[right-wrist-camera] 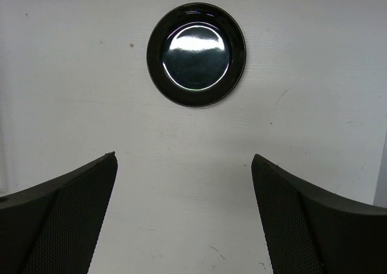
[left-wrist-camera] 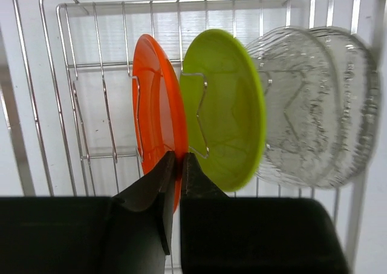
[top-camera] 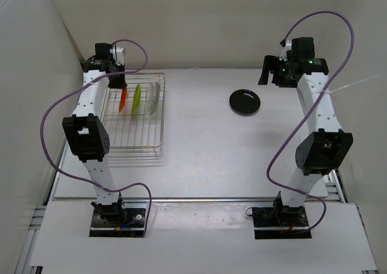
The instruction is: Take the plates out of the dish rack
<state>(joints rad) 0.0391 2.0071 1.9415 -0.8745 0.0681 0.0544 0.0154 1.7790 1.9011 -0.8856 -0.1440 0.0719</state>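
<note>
The dish rack (top-camera: 134,146) stands at the left of the table, and four plates stand on edge in it. From left to right they are an orange-red plate (top-camera: 123,98) (left-wrist-camera: 152,98), a lime green plate (top-camera: 137,98) (left-wrist-camera: 230,104) and two clear plates (top-camera: 153,97) (left-wrist-camera: 302,110). My left gripper (top-camera: 118,80) (left-wrist-camera: 178,158) reaches in from the rack's far left end. It is shut on the near rim of the orange-red plate. The black plate (top-camera: 245,100) (right-wrist-camera: 196,54) lies flat on the table at the right. My right gripper (top-camera: 267,74) (right-wrist-camera: 183,156) hovers open behind it, holding nothing.
The rack's wire wall (left-wrist-camera: 97,50) rises behind the plates, and its near half holds nothing. White walls close in the table at the back and left. The left arm's purple cable (top-camera: 60,104) loops beside the rack.
</note>
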